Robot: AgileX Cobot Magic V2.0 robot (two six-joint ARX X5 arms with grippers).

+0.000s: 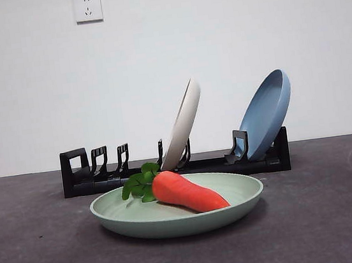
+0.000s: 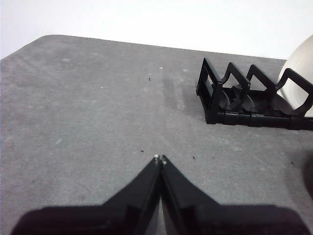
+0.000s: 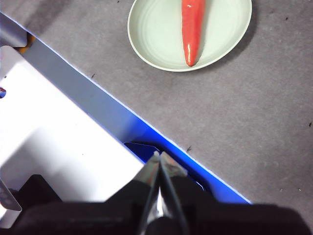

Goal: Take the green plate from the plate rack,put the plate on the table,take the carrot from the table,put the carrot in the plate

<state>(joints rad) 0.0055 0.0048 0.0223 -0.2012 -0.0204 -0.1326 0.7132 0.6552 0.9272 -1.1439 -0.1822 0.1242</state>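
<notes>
The green plate (image 1: 235, 196) lies flat on the table (image 1: 328, 215) in front of the plate rack (image 1: 85, 178). In it rests the carrot (image 1: 187, 192), its leaves toward the left. The right wrist view looks down on the same green plate (image 3: 156, 29) and carrot (image 3: 191, 29) from a distance. My right gripper (image 3: 159, 155) is shut and empty, hanging over the table's near edge. Off to the side, my left gripper (image 2: 160, 158) is also shut and empty above bare table (image 2: 88, 107), a short way from the plate rack's loop end (image 2: 215, 98). No arm shows in the front view.
A cream-white plate (image 1: 184, 123) and a blue plate (image 1: 267, 112) lean upright in the rack. The cream-white plate (image 2: 299, 63) also edges into the left wrist view. A white and blue surface (image 3: 63, 137) lies beyond the table edge under my right gripper.
</notes>
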